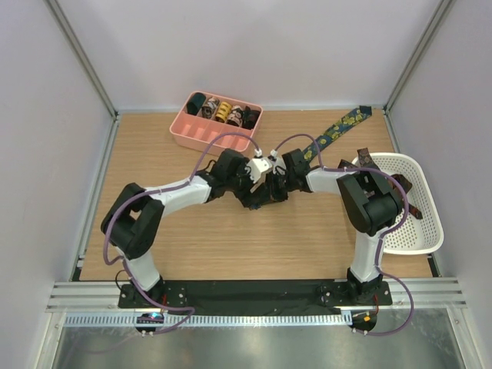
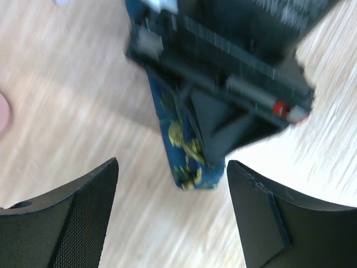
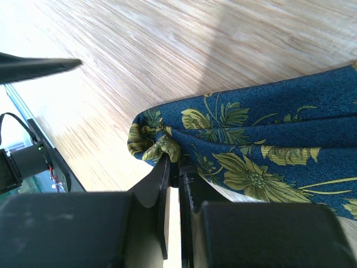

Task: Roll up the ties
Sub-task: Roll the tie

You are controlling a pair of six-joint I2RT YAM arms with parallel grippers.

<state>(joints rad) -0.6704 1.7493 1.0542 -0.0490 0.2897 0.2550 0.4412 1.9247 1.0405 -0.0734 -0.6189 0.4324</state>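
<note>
A navy tie (image 1: 339, 131) with yellow-green leaf print lies on the wooden table, running from the back right toward the middle. My right gripper (image 3: 175, 164) is shut on the bunched, folded end of this tie (image 3: 251, 145). In the left wrist view the same tie end (image 2: 187, 151) lies under the right gripper's black body (image 2: 223, 72). My left gripper (image 2: 173, 167) stands open just in front of that end, holding nothing. From above, the left gripper (image 1: 254, 195) and the right gripper (image 1: 275, 189) meet at the table's middle.
A pink tray (image 1: 184, 135) at the back holds several rolled ties (image 1: 223, 112). A white basket (image 1: 430, 231) at the right edge holds dark unrolled ties (image 1: 369, 161). Metal frame posts and pale walls stand around the table.
</note>
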